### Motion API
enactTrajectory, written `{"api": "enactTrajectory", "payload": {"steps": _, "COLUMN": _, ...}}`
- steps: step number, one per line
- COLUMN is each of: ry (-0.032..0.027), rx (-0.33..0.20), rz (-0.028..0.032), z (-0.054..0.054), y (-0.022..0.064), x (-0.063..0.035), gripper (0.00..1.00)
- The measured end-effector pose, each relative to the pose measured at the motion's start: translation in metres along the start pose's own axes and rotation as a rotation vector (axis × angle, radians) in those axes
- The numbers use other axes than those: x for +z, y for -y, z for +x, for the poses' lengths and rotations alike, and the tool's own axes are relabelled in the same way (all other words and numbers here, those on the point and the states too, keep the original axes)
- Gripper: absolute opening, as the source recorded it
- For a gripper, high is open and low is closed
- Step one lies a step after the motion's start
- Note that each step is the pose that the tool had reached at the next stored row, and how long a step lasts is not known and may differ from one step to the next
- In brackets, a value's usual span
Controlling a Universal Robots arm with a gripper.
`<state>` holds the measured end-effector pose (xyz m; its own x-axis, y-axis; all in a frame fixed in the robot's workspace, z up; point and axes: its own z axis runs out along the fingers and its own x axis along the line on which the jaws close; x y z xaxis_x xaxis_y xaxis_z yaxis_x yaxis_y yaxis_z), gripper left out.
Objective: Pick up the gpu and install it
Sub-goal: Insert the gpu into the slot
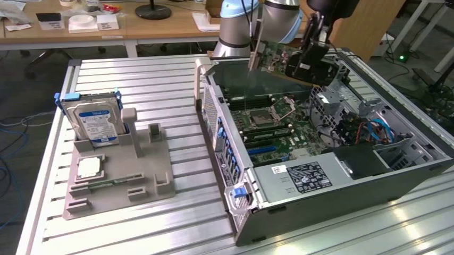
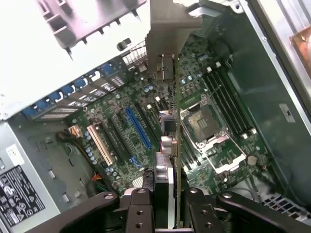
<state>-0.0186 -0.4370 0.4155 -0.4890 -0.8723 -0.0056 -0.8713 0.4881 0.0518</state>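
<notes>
The gpu (image 1: 278, 57) is a thin green-edged card with a silver end bracket. It hangs tilted in the air above the back of the open computer case (image 1: 333, 210). My gripper (image 1: 312, 53) is shut on its far end. In the wrist view the gpu (image 2: 168, 124) runs edge-on away from my gripper (image 2: 167, 196), bracket outward, over the motherboard (image 2: 121, 145). The blue expansion slot (image 2: 137, 127) lies below and to one side of the card, apart from it. The card touches nothing in the case.
The open processor socket (image 1: 282, 108) and memory slots sit under the card. A power supply (image 1: 301, 176) fills the case's near end, and a drive cage (image 1: 397, 151) stands at the exterior view's right. On the slatted table, a grey holder (image 1: 135, 183) carries a blue-labelled hard drive (image 1: 95, 121) and a processor chip (image 1: 89, 168).
</notes>
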Motion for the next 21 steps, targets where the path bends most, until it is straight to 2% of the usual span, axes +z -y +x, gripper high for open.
{"api": "enactTrajectory", "payload": {"steps": 12, "ry": -0.0108, "rx": -0.208, "rz": -0.0011, "z": 0.0000, "y": 0.0000, "x": 0.0000, "gripper": 0.28}}
{"api": "enactTrajectory", "payload": {"steps": 21, "ry": -0.0158, "rx": -0.310, "rz": -0.0013, "z": -0.0003, "y": 0.0006, "x": 0.0002, "gripper": 0.28}}
